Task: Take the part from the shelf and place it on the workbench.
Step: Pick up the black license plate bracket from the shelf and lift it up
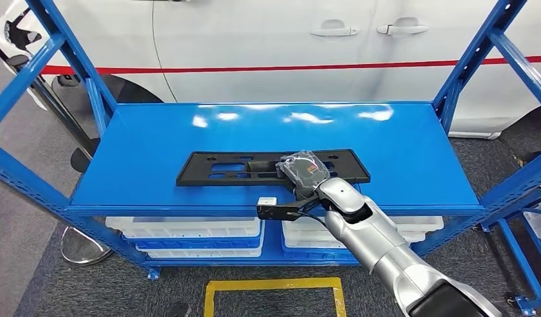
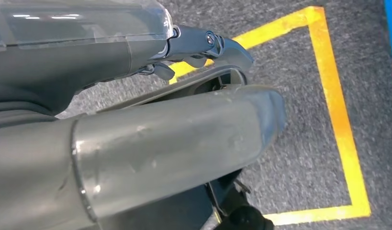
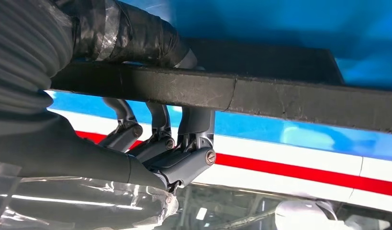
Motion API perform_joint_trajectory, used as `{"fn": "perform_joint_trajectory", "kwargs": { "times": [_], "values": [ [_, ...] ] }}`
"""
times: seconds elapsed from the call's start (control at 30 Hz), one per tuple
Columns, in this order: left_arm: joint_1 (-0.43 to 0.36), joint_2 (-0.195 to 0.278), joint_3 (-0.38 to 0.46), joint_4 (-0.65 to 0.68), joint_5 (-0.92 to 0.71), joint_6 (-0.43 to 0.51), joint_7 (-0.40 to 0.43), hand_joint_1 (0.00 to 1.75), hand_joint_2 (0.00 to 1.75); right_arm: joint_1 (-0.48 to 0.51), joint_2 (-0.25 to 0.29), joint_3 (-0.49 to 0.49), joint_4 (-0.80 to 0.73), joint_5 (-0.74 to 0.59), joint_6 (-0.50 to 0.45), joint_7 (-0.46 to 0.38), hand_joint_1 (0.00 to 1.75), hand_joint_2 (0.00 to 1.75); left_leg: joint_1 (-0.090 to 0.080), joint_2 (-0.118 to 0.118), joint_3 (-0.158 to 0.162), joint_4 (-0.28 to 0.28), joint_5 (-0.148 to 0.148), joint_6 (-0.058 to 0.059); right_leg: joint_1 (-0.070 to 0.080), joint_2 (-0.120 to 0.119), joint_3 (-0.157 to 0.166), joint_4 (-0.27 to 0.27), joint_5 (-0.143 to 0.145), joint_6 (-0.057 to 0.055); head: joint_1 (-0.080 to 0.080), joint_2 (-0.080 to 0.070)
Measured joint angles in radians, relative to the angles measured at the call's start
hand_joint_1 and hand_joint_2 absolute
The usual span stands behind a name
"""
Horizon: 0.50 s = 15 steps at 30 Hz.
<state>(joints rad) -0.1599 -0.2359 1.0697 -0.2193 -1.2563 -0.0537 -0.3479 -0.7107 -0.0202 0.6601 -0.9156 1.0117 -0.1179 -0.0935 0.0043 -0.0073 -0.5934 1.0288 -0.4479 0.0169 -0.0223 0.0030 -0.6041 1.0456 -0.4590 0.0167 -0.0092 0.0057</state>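
Here, the part (image 1: 273,168), seemingly a stiff, light plastic plate, is gripped at its front edge by the right hand (image 1: 306,173) near the shelf's (image 1: 155,139) front edge; left hand (image 2: 203,45) curled empty.

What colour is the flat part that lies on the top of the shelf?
Black. The part shows best in the head view, against the blue shelf.

No readable text or labels anywhere.
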Motion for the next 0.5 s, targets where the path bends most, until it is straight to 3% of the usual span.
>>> {"fn": "perform_joint_trajectory", "kwargs": {
  "times": [0.07,0.1,0.17,0.2,0.23,0.27,0.3,0.37,0.43,0.5],
  "values": [
    [0.001,0.000,-0.001,0.000,0.001,0.001,0.000,0.00,0.00,0.004,0.000,-0.007,0.009,0.002,-0.018,0.001,1.75,1.75,0.001,0.003,0.005,-0.016,0.010,0.016,-0.001,0.000,-0.007,0.017,-0.016,0.008,0.001,0.000],
    [0.001,-0.001,-0.002,0.000,0.002,0.002,0.000,0.00,0.00,0.008,-0.001,-0.011,0.012,0.007,-0.030,0.003,1.75,1.75,0.002,0.005,0.007,-0.023,0.015,0.024,0.001,0.000,-0.022,0.052,-0.040,0.008,0.001,0.000],
    [0.001,-0.001,-0.004,0.000,0.008,0.004,0.000,0.00,0.00,0.022,-0.001,-0.020,0.011,0.026,-0.059,0.011,1.75,1.75,-0.003,0.007,0.005,-0.025,0.018,0.032,0.002,0.000,-0.075,0.167,-0.104,0.007,0.001,0.000],
    [0.002,-0.001,-0.004,0.000,0.013,0.006,0.000,0.00,0.00,0.033,-0.002,-0.023,0.003,0.037,-0.071,0.016,1.75,1.75,-0.005,0.007,0.004,-0.024,0.019,0.033,0.002,0.000,-0.099,0.221,-0.125,0.006,0.001,0.000],
    [0.004,-0.001,-0.004,0.000,0.017,0.007,-0.001,0.00,0.00,0.044,-0.003,-0.028,-0.010,0.046,-0.080,0.022,1.75,1.75,-0.007,0.007,0.003,-0.023,0.018,0.035,0.002,-0.001,-0.112,0.249,-0.128,0.005,0.001,0.000],
    [0.006,-0.001,-0.004,0.000,0.021,0.009,-0.002,0.00,0.00,0.055,-0.006,-0.032,-0.029,0.052,-0.082,0.025,1.75,1.75,-0.008,0.007,0.002,-0.020,0.017,0.035,0.002,-0.001,-0.108,0.243,-0.113,0.005,0.001,0.000],
    [0.008,-0.001,-0.004,0.000,0.025,0.011,-0.004,0.00,0.00,0.062,-0.009,-0.036,-0.051,0.055,-0.079,0.027,1.75,1.75,-0.009,0.006,0.001,-0.016,0.016,0.034,0.002,-0.001,-0.087,0.203,-0.084,0.004,0.001,0.000],
    [0.010,-0.001,-0.004,0.000,0.032,0.013,-0.007,0.00,0.00,0.068,-0.018,-0.042,-0.103,0.055,-0.063,0.029,1.75,1.75,-0.011,0.005,-0.004,-0.003,0.009,0.028,0.004,-0.002,-0.029,0.082,-0.030,0.001,0.001,0.000],
    [0.011,-0.001,-0.004,0.000,0.037,0.015,-0.008,0.00,0.00,0.073,-0.028,-0.046,-0.154,0.050,-0.045,0.029,1.75,1.75,-0.014,0.004,-0.012,0.008,0.005,0.020,0.006,-0.002,-0.002,0.019,-0.015,-0.004,0.001,0.000],
    [0.013,0.000,-0.004,0.000,0.040,0.017,-0.009,0.00,0.00,0.081,-0.039,-0.051,-0.197,0.044,-0.033,0.029,1.75,1.75,-0.014,0.003,-0.016,0.010,0.005,0.013,0.008,-0.001,-0.005,0.016,-0.015,-0.012,0.000,0.000]
  ]
}}
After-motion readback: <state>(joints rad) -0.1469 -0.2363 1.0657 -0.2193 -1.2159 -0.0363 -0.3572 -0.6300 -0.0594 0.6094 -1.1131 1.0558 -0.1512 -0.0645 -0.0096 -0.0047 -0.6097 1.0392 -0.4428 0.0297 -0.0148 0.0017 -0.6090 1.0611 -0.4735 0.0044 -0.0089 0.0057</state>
